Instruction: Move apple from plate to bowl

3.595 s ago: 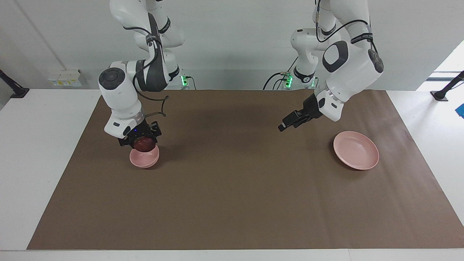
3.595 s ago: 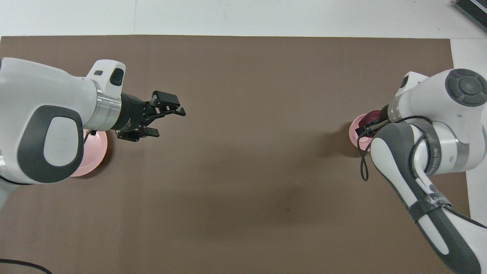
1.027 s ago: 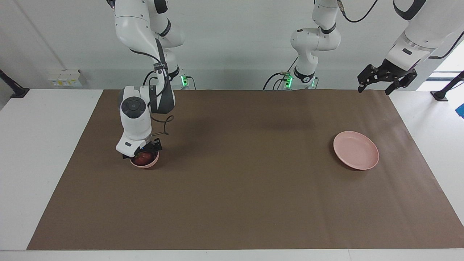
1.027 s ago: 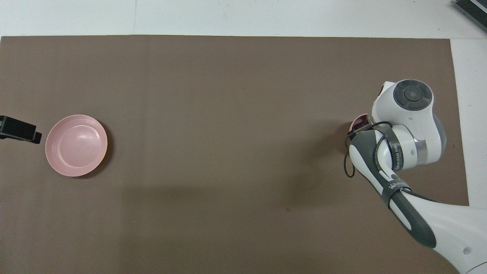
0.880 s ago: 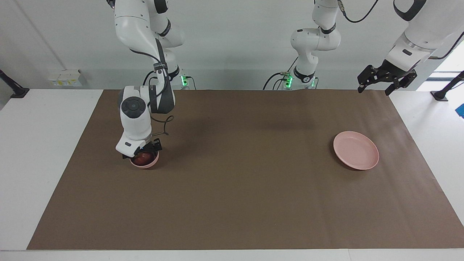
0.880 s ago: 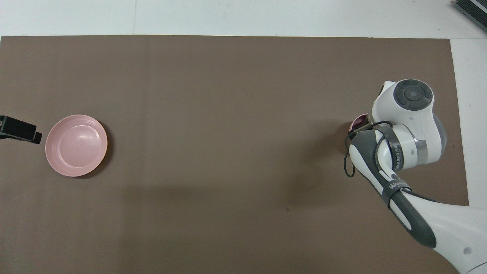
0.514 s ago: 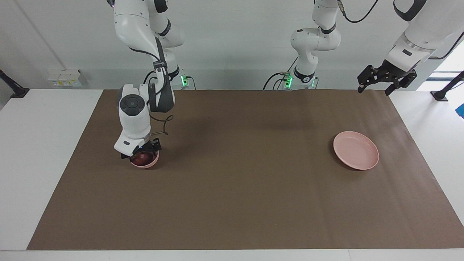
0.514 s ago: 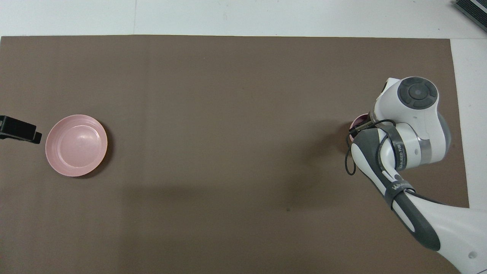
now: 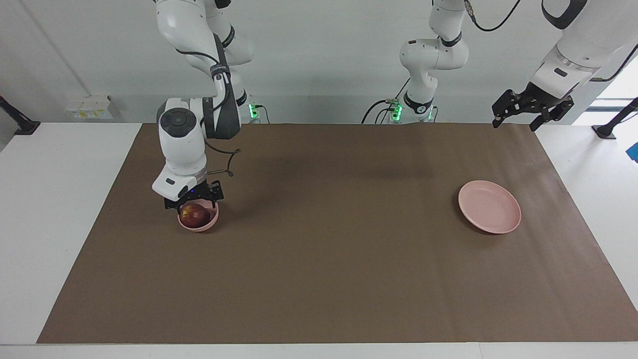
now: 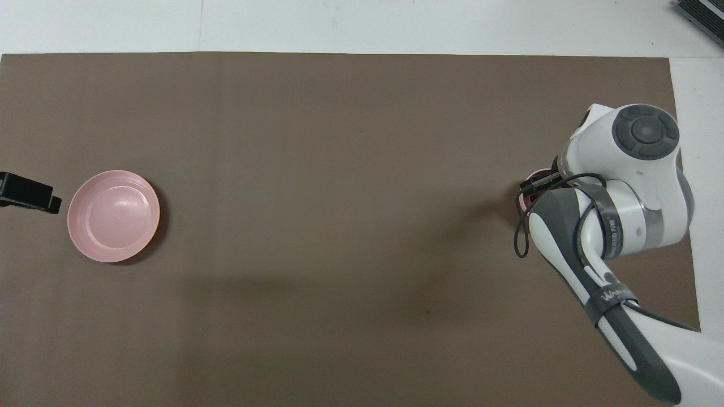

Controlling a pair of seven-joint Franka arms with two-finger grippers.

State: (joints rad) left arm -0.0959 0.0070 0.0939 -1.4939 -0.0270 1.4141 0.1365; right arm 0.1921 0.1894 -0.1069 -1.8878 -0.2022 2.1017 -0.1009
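The dark red apple (image 9: 194,215) lies in the small pink bowl (image 9: 200,227) toward the right arm's end of the table. My right gripper (image 9: 193,204) hangs just above the apple, open, with nothing in it. In the overhead view the right arm covers the bowl and the apple almost wholly. The wide pink plate (image 9: 489,206) is bare toward the left arm's end and also shows in the overhead view (image 10: 113,216). My left gripper (image 9: 514,123) waits, open and empty, raised high past the plate at the mat's corner; only its tip (image 10: 28,193) shows from overhead.
A brown mat (image 9: 329,259) covers the table, with white table surface around it. Only the bowl and the plate stand on it.
My right gripper has let go of the apple and risen a little off the bowl; the apple stays in the bowl. The left arm has not moved in the last second.
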